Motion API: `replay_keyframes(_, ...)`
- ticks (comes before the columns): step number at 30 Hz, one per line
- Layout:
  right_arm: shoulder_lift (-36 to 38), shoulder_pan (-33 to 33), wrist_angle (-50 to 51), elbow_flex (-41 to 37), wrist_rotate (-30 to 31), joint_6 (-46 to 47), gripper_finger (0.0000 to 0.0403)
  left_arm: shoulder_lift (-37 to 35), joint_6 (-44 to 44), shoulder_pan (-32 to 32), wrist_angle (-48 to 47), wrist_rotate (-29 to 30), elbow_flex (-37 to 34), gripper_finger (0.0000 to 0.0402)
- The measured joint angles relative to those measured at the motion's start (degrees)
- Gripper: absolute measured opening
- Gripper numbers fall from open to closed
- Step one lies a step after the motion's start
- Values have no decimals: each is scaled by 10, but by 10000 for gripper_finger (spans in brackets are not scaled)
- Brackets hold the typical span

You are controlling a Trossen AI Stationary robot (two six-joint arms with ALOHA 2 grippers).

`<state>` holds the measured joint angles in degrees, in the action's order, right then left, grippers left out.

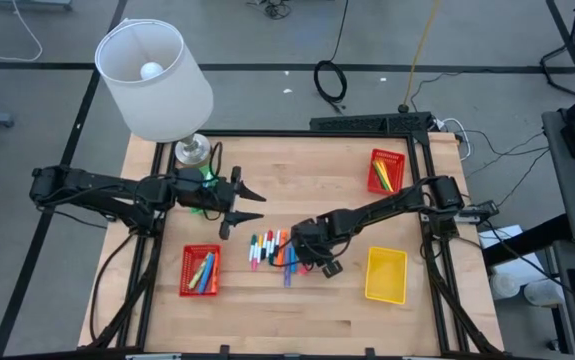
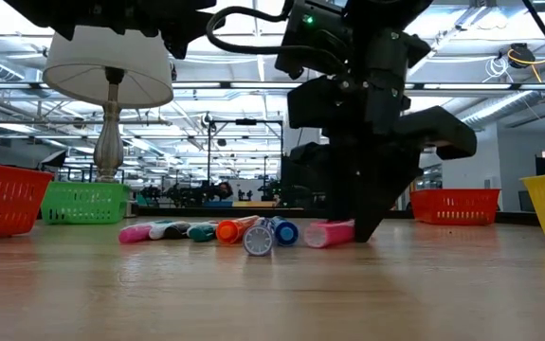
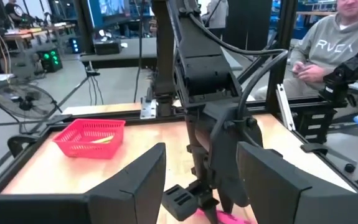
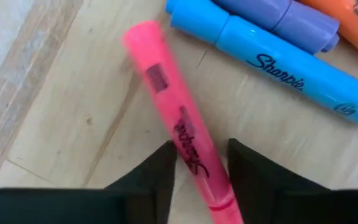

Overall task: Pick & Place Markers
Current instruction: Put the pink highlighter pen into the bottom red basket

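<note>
Counter (image 1: 317,310) is bare pale wood on the near side of the right gripper (image 1: 312,262), with loose markers (image 1: 270,248) lying just beside it. Its jaws are closing on a pink Sharpie highlighter (image 4: 182,121), lying flat, long axis running straight out between them. Left gripper (image 1: 250,206) hovers well apart, jaws wide, nothing in them.
</note>
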<state>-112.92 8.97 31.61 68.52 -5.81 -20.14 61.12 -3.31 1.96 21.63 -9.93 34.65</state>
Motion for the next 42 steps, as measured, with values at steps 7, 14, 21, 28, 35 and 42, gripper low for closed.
replay_keyframes(7, 4, 0, -108, -69, -7, 36, 48, 0, 19, -1, 0, 0, 0, 205)
replay_keyframes(14, 35, 3, -116, -103, 33, 114, 46, 0, 21, -1, 0, 0, 0, 205)
replay_keyframes(21, 165, 14, -77, -135, 65, 155, 45, 0, 21, -1, 0, 0, 0, 205)
replay_keyframes(28, 323, 23, -130, -220, 151, 201, 47, 0, 21, -1, -3, 0, 0, 205)
replay_keyframes(35, 461, 26, -453, -388, 208, 169, 45, 0, 21, -1, 1, 0, 0, 205)
replay_keyframes(42, 531, 19, -602, -460, 206, 134, 45, 14, 20, 0, 11, 0, 0, 205)
